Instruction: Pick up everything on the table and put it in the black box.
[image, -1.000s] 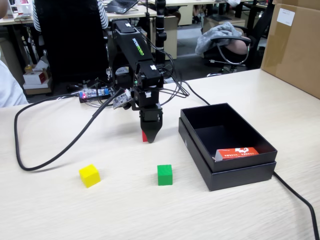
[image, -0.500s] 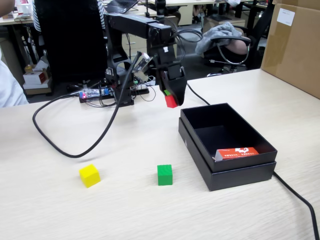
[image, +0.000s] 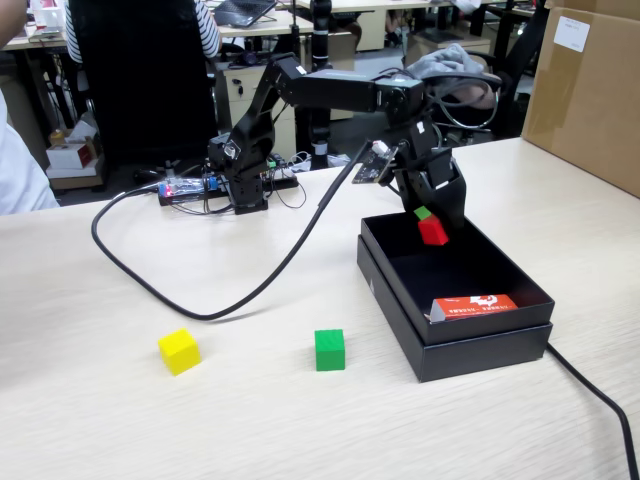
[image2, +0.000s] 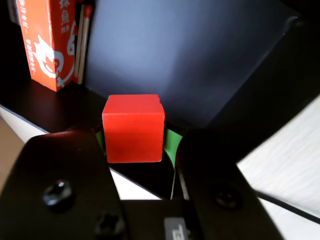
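black box (image: 455, 345): toward the table's right edge, orange carton (image: 475, 306) already lying inside
gripper (image: 434, 230): over the box's far side, clamped on the red cube (image2: 133, 128), not dropped yet
green cube (image: 330, 350): left out near the front edge
yellow cube (image: 179, 351): same, further left

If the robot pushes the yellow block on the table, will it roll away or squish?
The yellow block looks like a hard cube with flat faces, so it would probably slide, not roll. It sits flat on the smooth table, so tipping seems unlikely. It looks small and likely light.
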